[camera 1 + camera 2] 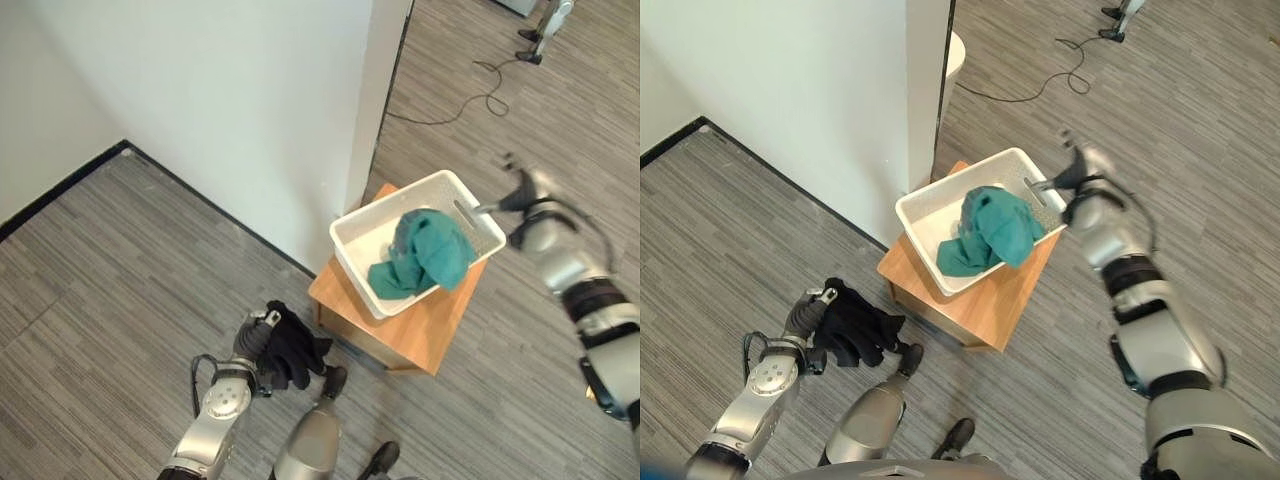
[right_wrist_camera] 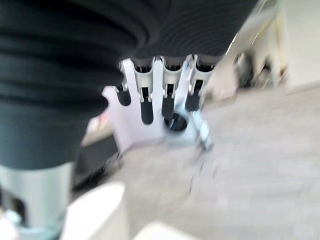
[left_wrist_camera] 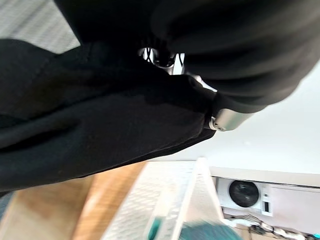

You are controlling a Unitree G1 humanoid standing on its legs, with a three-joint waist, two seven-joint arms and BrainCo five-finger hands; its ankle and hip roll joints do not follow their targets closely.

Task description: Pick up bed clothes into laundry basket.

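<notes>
Black garment (image 1: 292, 350) bunched in the left hand (image 1: 256, 335), low and just short of the wooden stand (image 1: 430, 330); from the left eye, white laundry basket (image 1: 350, 245) sits on that stand with a teal cloth (image 1: 428, 255) already heaped inside. Right hand (image 1: 520, 193) up at the basket's far rim, fingers straight and relaxed, holding nothing (touching the rim or just beside it, hard to say). From the right eye, same layout: dark cloth hangs from the left hand near the floor, well apart from the basket's opening, white wall (image 1: 790, 90) behind. From the left wrist, black fabric drapes across the hand, fingers curled into it and pinching it, basket wall and stand edge showing past the cloth. From the right wrist, fingers (image 2: 170, 85) spread in a straight row over grey floor (image 2: 250, 160), empty. Step in hand, as a judgement: lifting the garment to the basket. Best done by raising well above the near rim before moving across, so trailing folds clear the edge, then releasing over the teal pile, not the rim.
</notes>
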